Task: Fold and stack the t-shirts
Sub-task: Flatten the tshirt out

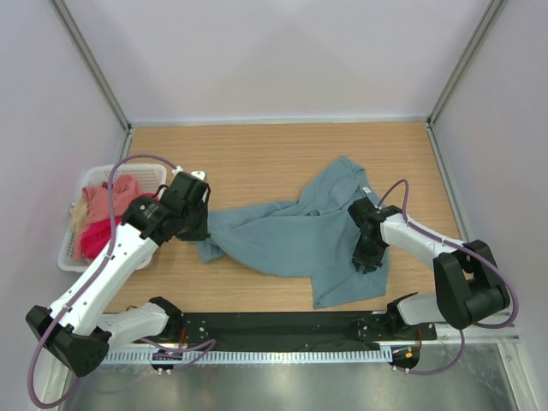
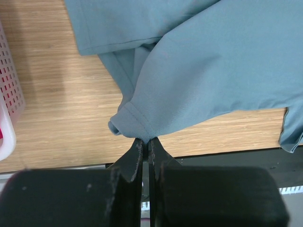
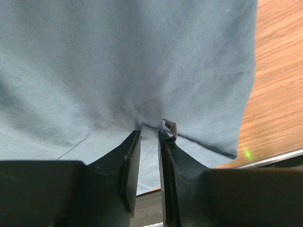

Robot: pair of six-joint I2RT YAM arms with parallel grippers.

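A large grey-teal t-shirt [image 1: 291, 235] lies crumpled across the middle of the wooden table. My left gripper [image 1: 202, 240] is shut on a hemmed end of it [image 2: 137, 120] at the shirt's left tip [image 2: 146, 140]. My right gripper [image 1: 366, 261] is down on the shirt's right part [image 3: 118, 61]. Its jaws stand a narrow gap apart [image 3: 149, 132], tips against puckered cloth. Salmon pink [image 1: 116, 199], crimson-pink [image 1: 90, 241] and cream [image 1: 79, 211] t-shirts lie heaped in the basket.
A white slotted basket [image 1: 67, 257] stands at the left edge of the table, close to my left arm; its wall [image 2: 9, 94] shows in the left wrist view. A black base strip [image 1: 282, 324] runs along the near edge. Walls enclose the table.
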